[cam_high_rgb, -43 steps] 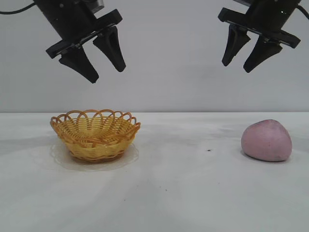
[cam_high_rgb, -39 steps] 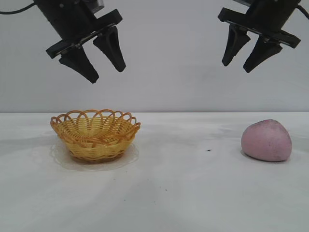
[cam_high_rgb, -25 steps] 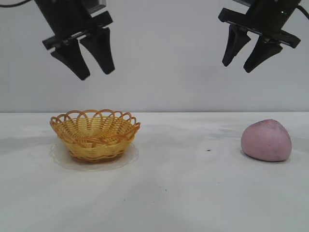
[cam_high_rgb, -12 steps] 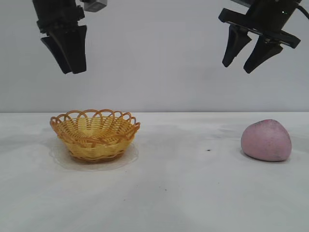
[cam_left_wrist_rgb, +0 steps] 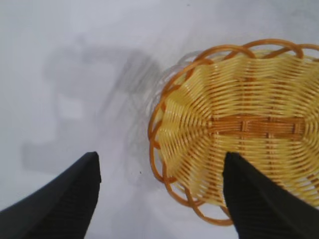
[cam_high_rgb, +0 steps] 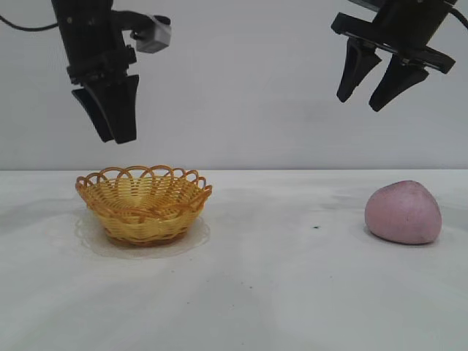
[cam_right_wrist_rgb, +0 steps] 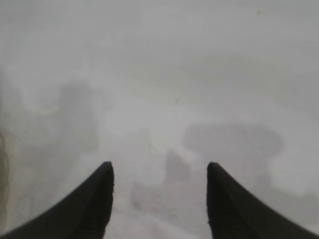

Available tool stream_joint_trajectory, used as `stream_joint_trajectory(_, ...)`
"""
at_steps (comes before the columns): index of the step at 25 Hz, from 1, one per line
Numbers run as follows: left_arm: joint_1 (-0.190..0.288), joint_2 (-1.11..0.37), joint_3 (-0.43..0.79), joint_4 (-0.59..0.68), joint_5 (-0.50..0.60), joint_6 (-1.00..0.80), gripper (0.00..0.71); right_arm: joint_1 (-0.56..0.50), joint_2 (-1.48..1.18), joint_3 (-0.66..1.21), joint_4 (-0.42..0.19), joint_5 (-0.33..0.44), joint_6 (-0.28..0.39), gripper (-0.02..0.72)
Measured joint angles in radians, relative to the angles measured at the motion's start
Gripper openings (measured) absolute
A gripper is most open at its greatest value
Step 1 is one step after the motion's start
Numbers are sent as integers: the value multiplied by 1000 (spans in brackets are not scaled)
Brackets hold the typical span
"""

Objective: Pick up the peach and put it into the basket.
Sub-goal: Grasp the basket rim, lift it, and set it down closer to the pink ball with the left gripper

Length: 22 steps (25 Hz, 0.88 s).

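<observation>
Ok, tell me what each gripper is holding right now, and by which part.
Nothing is held. The left gripper hangs open above the basket; the right gripper hangs open to the left of the peach, which lies on the table.

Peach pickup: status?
Both claws open, empty, raised: left claw above basket, right claw high. Peach untouched on table. Nothing in the way.

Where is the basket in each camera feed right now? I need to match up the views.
Exterior view: the basket sits on the table at lower left, below and slightly right of the left tool, which hangs open above it.
Left wrist view: the basket fills the right side, its rim partly behind one dark fingertip.
Right wrist view: not in it; only bare table.
Shared landmark: the basket's orange looped rim, seen in both the exterior and left wrist views.
</observation>
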State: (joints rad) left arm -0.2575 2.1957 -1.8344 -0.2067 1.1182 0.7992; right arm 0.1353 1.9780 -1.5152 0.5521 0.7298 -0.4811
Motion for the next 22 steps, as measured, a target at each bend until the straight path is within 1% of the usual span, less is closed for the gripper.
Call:
stream_joint_trajectory(9,0,103,-92,-18,-2,2,458,0,0,0,-2,6,-4,392)
stream_joint_trajectory(17,0,167,-113,-20,0,7,458,0,0,0,-5,13,-4,392)
stream_joint_trajectory(18,0,173,-114,-20,0,11,372,0,0,0,-5,13,-4,392)
stream_joint_trajectory(22,0,179,-118,-22,9,21,104,0,0,0,-8,13,-4,392)
